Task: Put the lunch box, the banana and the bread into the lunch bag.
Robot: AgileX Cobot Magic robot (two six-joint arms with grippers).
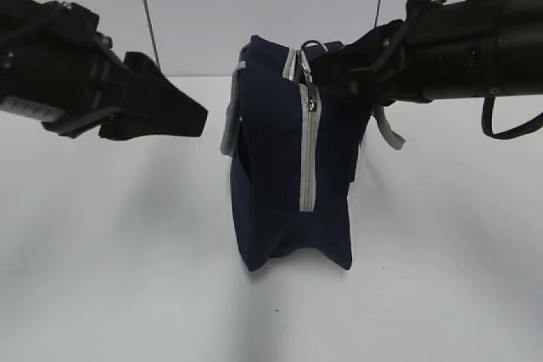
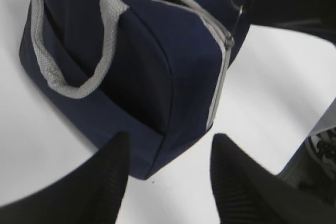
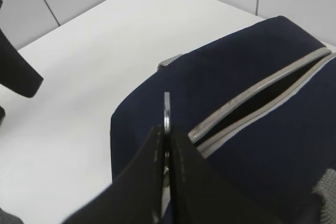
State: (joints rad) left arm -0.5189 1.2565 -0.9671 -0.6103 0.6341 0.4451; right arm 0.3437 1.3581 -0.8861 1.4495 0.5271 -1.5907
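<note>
Lunch bag point(image 1: 288, 167): stood on tabletop point(image 1: 110, 252), zipper partly undone.
Right gripper point(image 3: 167, 145): pinched the ring pull point(image 3: 167, 109).
Left gripper point(image 2: 168, 182): spread wide, holding nothing, beside bag.

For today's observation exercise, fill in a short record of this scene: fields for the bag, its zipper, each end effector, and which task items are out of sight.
bag: lunch bag, navy, standing on the white table
zipper: partly open along the top, closed down the end
ring pull: pinched by the right end effector
left end effector: open, holding nothing, apart from the bag's near corner
handle: grey webbing handle hanging on the side
not seen: lunch box, banana, bread
</note>
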